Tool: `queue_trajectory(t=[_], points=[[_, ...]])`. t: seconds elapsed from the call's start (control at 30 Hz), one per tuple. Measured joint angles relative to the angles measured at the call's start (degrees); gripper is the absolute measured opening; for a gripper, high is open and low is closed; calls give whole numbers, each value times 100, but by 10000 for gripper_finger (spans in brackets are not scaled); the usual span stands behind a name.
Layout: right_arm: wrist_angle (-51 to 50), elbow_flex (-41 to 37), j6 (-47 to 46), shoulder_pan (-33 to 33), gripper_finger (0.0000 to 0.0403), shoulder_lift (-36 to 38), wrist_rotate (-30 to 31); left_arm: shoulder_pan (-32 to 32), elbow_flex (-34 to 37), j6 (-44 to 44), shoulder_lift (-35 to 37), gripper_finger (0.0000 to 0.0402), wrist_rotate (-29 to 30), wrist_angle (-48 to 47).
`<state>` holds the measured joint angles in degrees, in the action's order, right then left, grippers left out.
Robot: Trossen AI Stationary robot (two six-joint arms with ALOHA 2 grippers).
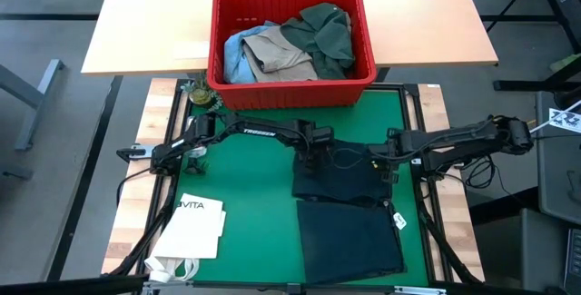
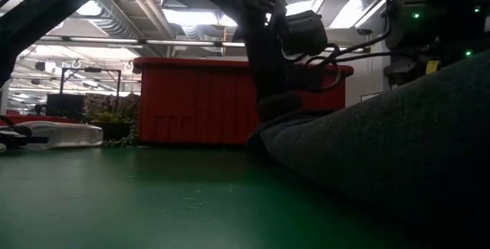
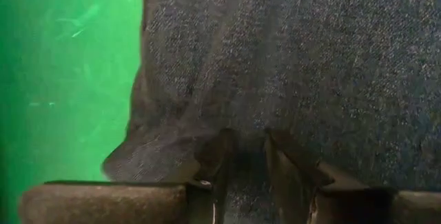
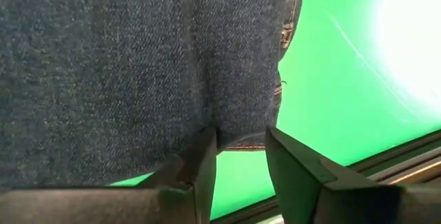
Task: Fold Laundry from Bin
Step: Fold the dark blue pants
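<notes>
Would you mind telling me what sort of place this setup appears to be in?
Probably a robotics lab or workshop: exposed ceiling ducts and strip lights, a green mat fixed on a wooden workbench, and a red ribbed plastic crate of clothes.

You see two dark jointed arms, white lettering on the left arm, black cables looping behind each one's dark fingers.

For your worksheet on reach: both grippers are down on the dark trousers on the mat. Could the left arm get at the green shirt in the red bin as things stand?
Probably not right away: the left gripper is pinching the dark trousers. The green shirt lies uncovered atop the bin, so releasing first should leave the way free.
</notes>
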<state>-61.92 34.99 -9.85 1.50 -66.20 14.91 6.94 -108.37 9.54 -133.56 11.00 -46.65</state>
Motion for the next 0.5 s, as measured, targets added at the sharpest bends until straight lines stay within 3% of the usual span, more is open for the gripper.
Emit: queue_trajectory(t=[0.33,0.5], points=[[-469,1007,446,2,127,229,415,-19,-750,4,-2,88,36,-667],[-139,1262,893,2,127,238,505,-22,-952,-4,0,88,-88,-288]])
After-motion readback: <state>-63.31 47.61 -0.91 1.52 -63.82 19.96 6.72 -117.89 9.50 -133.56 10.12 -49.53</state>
